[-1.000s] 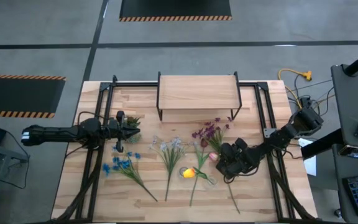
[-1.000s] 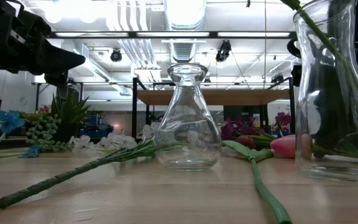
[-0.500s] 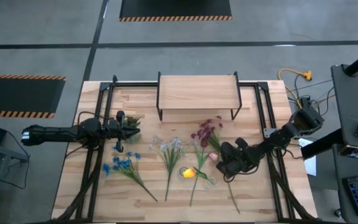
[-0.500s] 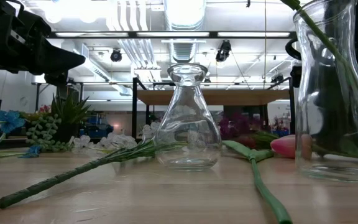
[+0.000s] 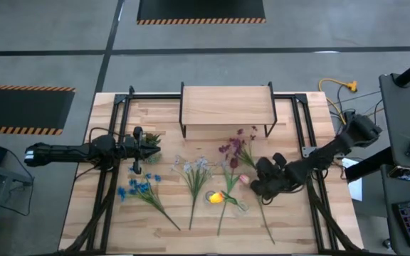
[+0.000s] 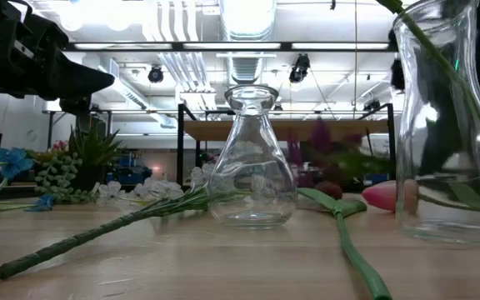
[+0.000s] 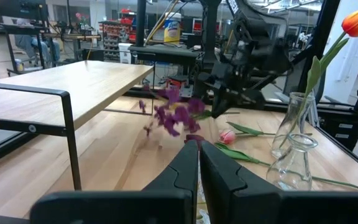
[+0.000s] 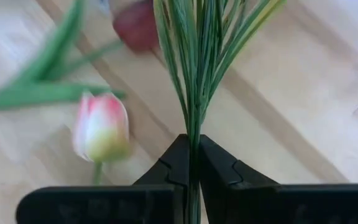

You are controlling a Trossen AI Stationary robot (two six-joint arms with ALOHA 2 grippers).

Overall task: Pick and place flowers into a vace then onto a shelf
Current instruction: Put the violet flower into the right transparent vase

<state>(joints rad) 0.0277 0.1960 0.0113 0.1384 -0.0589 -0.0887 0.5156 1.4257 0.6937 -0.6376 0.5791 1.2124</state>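
From above, the right gripper (image 5: 256,186) sits mid-surface before the shelf (image 5: 226,105). Only its wrist view shows the fingers (image 8: 219,171) clamped on the purple flower's (image 5: 237,147) green stalk beside a pink tulip (image 8: 101,127). The left gripper (image 5: 148,147), fingers pressed together empty, waits at the left.

shelf (image 5: 226,105) top bare; vases (image 5: 219,197), loose flowers (image 5: 194,174) crowd table mid btwn arms.

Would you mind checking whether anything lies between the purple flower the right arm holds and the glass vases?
The right gripper is shut on the purple flower. The pink tulip lies on the table between it and the vases; lifted, the stem should pass above it.
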